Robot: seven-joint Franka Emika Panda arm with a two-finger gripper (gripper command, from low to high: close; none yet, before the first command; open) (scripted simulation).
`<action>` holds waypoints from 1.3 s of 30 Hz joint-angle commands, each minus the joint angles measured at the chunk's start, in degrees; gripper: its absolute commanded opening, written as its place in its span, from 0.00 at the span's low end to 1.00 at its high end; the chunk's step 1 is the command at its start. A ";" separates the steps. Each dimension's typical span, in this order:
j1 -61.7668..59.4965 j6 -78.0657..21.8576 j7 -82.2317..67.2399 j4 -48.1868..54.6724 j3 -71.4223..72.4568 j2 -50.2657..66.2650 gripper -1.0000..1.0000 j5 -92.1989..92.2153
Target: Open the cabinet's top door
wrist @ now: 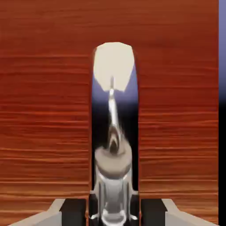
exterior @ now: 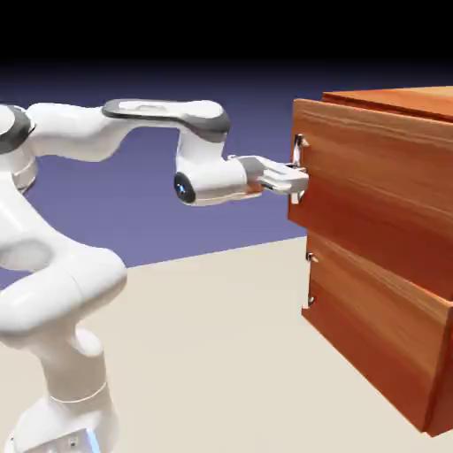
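The cabinet's top door (exterior: 380, 190), wood-grained, lies above the lower panel (exterior: 376, 332) at the exterior view's right. Its silver bar handle (wrist: 113, 176) runs vertically near the door's edge, held between the closed jaws of the two-finger gripper (exterior: 296, 181). The white arm (exterior: 168, 115) reaches in from the left.

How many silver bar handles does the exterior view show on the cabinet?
2: one on the upper wood-grain door, at the jaws; one on the lower panel. Others may be hidden.
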 commanded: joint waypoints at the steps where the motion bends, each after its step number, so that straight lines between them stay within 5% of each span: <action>1: 1.43 0.26 -2.48 -0.10 -1.21 1.67 0.00 0.67; 7: 12.38 0.33 -13.25 -2.74 -11.13 8.54 0.00 1.41; 19: 30.46 -13.29 1.86 -22.21 -35.02 -3.96 0.00 -27.69; 39: 26.32 -41.85 13.04 -31.55 -72.14 -13.82 0.00 -77.54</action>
